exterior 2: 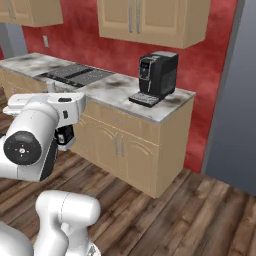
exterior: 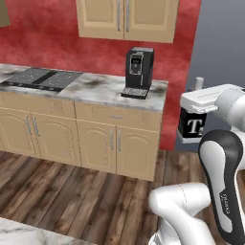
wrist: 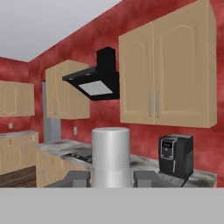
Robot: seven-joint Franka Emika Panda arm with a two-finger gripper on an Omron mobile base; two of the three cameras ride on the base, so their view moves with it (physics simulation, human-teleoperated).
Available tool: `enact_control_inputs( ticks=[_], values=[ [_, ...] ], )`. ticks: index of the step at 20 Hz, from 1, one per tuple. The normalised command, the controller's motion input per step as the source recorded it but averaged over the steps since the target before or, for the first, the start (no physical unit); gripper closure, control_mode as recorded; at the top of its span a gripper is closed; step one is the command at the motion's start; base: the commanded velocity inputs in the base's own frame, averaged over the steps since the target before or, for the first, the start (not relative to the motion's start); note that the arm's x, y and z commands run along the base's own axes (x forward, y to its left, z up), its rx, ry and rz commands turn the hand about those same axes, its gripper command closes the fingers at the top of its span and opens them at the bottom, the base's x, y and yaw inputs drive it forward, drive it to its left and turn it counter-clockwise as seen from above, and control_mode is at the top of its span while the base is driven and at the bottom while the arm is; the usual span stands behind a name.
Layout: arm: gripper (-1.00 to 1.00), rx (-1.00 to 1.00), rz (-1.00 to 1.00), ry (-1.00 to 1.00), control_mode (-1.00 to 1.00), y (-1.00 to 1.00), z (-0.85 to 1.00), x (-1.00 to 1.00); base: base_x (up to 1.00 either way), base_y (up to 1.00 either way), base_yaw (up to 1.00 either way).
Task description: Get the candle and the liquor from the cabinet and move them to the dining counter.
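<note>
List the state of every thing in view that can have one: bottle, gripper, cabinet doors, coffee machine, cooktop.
liquor: upright, held off the floor beside the counter's end.
gripper: jaws shut on the liquor's pale neck.
cabinet: both doors closed.
coffee machine: upright on the marble worktop, nothing under its spout.
cooktop: bare, no pots.
base cabinets: doors and drawers closed.

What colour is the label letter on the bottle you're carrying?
White "T" on the black liquor bottle, clearest in the left base view.

Red walls [exterior: 43,33], wood plank floor [exterior: 72,196], tan base units [exterior: 72,134] w/ marble worktop [exterior: 95,88], black hood [wrist: 98,81].
</note>
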Motion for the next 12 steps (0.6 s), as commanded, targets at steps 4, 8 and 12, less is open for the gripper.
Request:
enact_control_inputs(
  ticks=[4,8,12],
  values=[
    [1.0,0.0,0.0,0.0,1.0,0.0,0.0,0.0,-0.08,0.29,0.52],
    [1.0,0.0,0.0,0.0,1.0,0.0,0.0,0.0,-0.19,0.21,0.5],
    [1.0,0.0,0.0,0.0,1.0,0.0,0.0,0.0,-0.35,0.1,0.48]
  ],
)
